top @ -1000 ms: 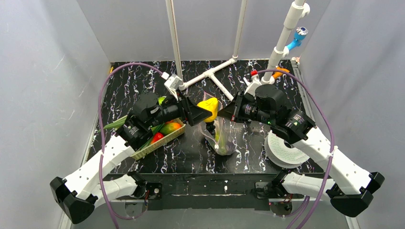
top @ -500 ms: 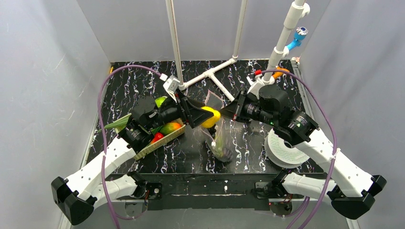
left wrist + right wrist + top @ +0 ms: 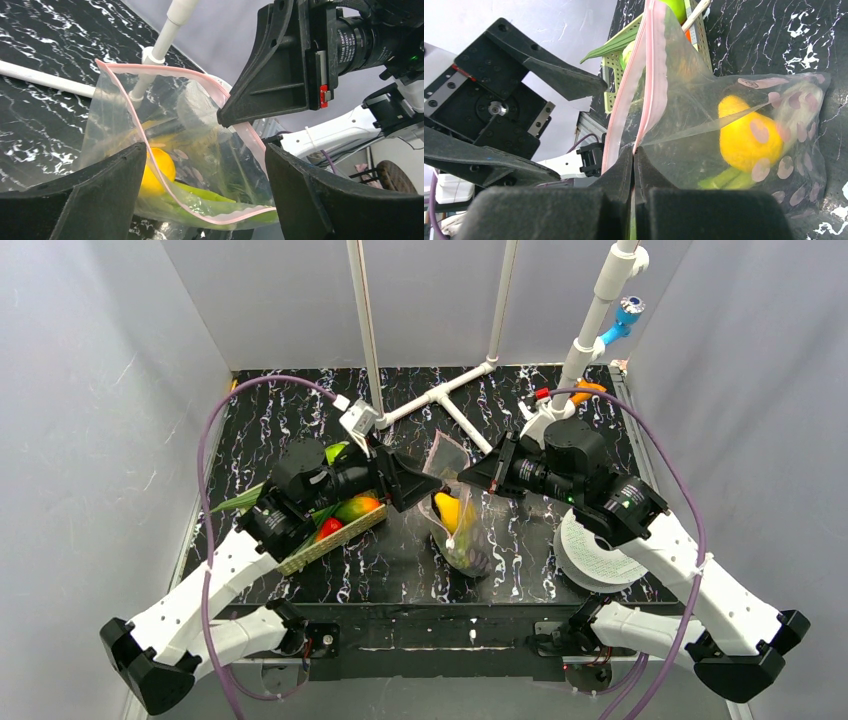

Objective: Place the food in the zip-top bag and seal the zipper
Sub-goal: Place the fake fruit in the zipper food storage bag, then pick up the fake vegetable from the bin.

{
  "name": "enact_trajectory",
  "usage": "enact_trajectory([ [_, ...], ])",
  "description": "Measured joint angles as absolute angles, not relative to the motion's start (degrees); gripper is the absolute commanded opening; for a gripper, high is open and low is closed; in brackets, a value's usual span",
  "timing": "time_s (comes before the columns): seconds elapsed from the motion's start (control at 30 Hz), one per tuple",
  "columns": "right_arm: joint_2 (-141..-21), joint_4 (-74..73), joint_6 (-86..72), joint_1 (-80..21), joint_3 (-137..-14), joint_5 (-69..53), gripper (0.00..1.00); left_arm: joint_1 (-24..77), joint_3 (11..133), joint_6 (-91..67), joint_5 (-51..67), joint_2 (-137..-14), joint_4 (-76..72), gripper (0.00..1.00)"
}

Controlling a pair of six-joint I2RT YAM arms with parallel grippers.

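The clear zip-top bag (image 3: 462, 540) hangs over the table middle with its mouth held up. My right gripper (image 3: 464, 479) is shut on the mouth edge, pinching the pink zipper (image 3: 647, 75) between its pads (image 3: 634, 150). My left gripper (image 3: 205, 150) stands open just above the bag's mouth, nothing between its fingers. Inside the bag lie a yellow food piece (image 3: 447, 510) (image 3: 157, 170) (image 3: 746, 132) and a green piece (image 3: 212, 196). More food, red (image 3: 328, 528), orange (image 3: 358, 507) and green (image 3: 338, 451), sits in the woven basket (image 3: 318, 552) under the left arm.
A white pipe frame (image 3: 440, 395) crosses the back of the black marbled table. A white spool (image 3: 592, 552) lies under the right arm. An orange item (image 3: 588, 390) sits at the back right, near an upright pipe with a blue fitting (image 3: 626, 315).
The left gripper held the yellow piece above the bag; its jaws have opened wider and the piece has dropped into the bag. The right gripper has kept its pinch on the bag's edge.
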State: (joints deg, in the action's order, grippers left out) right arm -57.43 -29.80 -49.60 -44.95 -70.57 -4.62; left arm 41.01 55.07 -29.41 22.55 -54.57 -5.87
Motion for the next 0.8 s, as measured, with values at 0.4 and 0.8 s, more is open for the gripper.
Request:
enact_trajectory([
  [0.4, -56.7, -29.8, -49.6, -44.2, -70.2, -4.8, 0.01, 41.1, 66.3, -17.2, 0.0, -49.8, 23.5, 0.94],
  [0.8, -56.2, -29.8, -49.6, -43.4, -69.5, -6.1, 0.01, 37.7, 59.2, -13.7, -27.4, -56.0, 36.9, 0.98],
])
